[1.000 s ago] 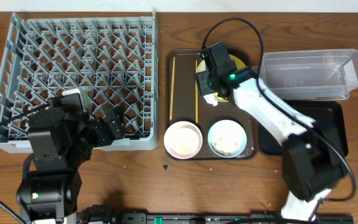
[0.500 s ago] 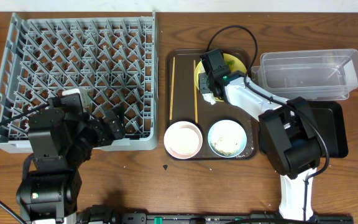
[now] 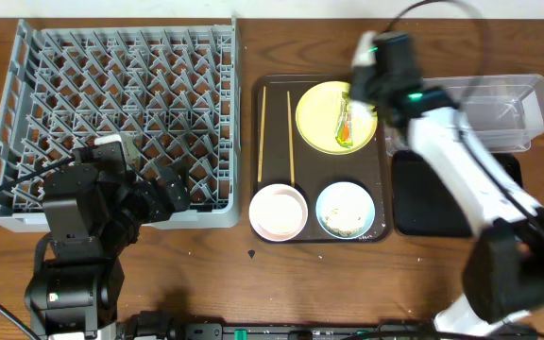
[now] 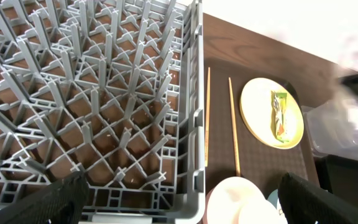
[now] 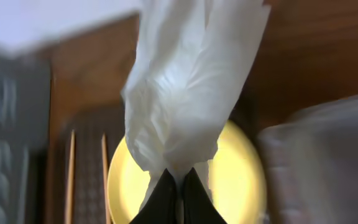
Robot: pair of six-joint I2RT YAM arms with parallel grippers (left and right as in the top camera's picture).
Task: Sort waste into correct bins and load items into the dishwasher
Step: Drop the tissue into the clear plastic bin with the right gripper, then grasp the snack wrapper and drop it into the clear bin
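Note:
My right gripper (image 5: 179, 186) is shut on the crumpled white napkin (image 5: 191, 87), which hangs lifted above the yellow plate (image 3: 324, 109). In the overhead view this gripper (image 3: 366, 71) is over the plate's back right edge, beside the clear tub (image 3: 499, 109). The green-and-orange wrapper (image 3: 345, 123) lies on the plate. Two chopsticks (image 3: 263, 132) (image 3: 290, 132) lie on the brown tray (image 3: 319, 165), with the white bowl (image 3: 279, 210) and the light blue bowl (image 3: 346, 210), which holds rice scraps. My left gripper (image 4: 194, 205) stands open at the front right corner of the grey dish rack (image 3: 121, 113).
The shallow black tray (image 3: 442, 198) lies in front of the clear tub, right of the brown tray. The right arm stretches diagonally over both. Bare wooden table shows in front of the rack and trays.
The right gripper shut on the napkin at the plate's left side and lifted it up and to the back right, uncovering the wrapper on the plate. The left arm has not moved.

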